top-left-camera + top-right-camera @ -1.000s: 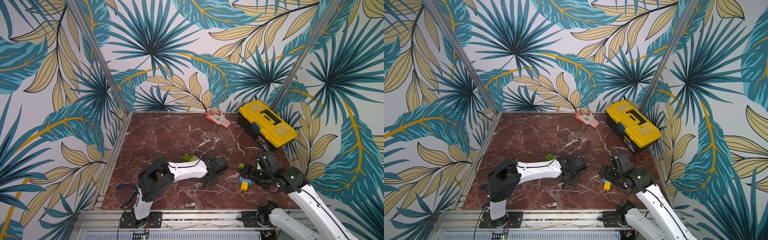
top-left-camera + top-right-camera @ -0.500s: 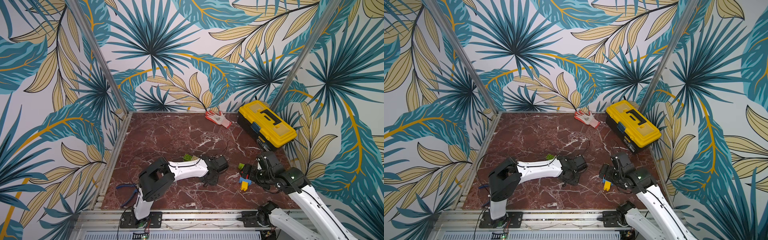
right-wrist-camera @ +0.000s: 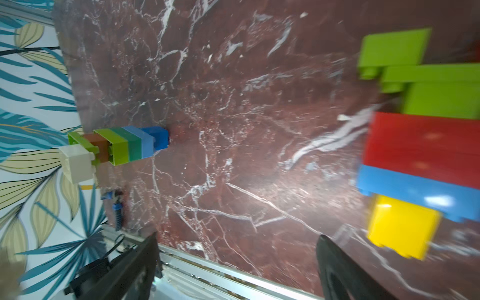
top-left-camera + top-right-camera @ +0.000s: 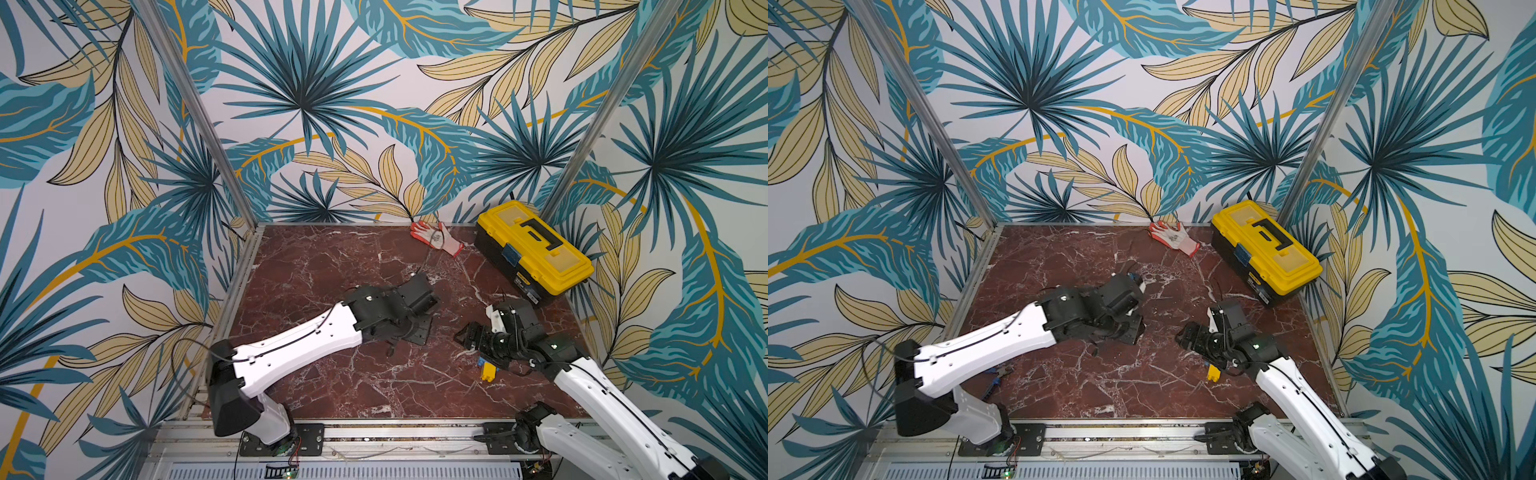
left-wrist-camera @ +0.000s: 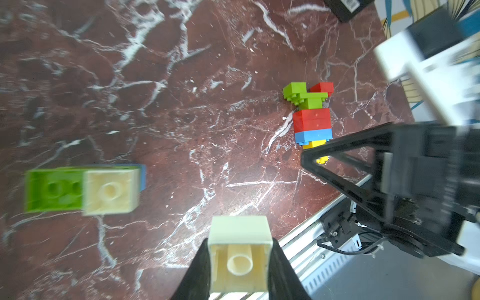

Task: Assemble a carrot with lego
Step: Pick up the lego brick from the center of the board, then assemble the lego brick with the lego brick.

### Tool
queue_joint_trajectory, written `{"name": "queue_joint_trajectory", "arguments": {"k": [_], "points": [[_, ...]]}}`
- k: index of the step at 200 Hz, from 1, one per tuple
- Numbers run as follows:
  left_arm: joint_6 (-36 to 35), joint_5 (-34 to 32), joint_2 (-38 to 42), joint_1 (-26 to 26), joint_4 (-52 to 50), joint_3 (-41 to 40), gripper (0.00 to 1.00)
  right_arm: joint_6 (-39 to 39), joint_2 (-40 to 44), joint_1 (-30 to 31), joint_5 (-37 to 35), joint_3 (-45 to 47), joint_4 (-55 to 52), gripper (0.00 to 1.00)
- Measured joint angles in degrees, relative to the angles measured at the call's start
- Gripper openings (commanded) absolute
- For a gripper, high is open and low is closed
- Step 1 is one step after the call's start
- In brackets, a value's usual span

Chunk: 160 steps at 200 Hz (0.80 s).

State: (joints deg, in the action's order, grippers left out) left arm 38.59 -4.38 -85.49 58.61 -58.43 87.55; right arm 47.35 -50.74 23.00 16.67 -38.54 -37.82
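In both top views the left gripper (image 4: 409,333) is seen high over the middle of the table (image 4: 332,257), its jaws hidden under the wrist. The right gripper (image 4: 471,341) is seen right of the middle of the table, above a stack (image 4: 488,371) whose yellow end shows. In the left wrist view a cream brick (image 5: 239,259) is clamped between the left jaws, hollow side to the camera. The stack is seen lying on its side: green, red, blue, yellow. In the right wrist view the right jaws are spread wide and empty beside the stack, and a second stack (image 3: 122,145) is seen by the left edge. With nothing steadying the stack, it could be shoved across the marble if the brick is pressed on, and the arms are close enough to be knocked together
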Motion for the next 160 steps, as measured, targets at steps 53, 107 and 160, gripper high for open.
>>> {"name": "queue_joint_trajectory", "arguments": {"k": [53, 107, 160], "points": [[-6.51, -1.18, 6.43, -11.69, -7.80, -1.92, 0.30, 7.69, -11.67, 11.32, 3.52, 1.27, 28.79, 0.96], [-13.42, -1.16, 0.00, -19.96, -10.16, -3.58, 0.29, 12.33, -21.09, 16.55, 2.47, 0.98, 46.73, 0.96], [-18.03, -0.76, -7.26, -21.22, -10.43, 0.00, 0.28, 14.84, -28.15, 16.98, 3.23, 0.59, 57.64, 0.94]]}}
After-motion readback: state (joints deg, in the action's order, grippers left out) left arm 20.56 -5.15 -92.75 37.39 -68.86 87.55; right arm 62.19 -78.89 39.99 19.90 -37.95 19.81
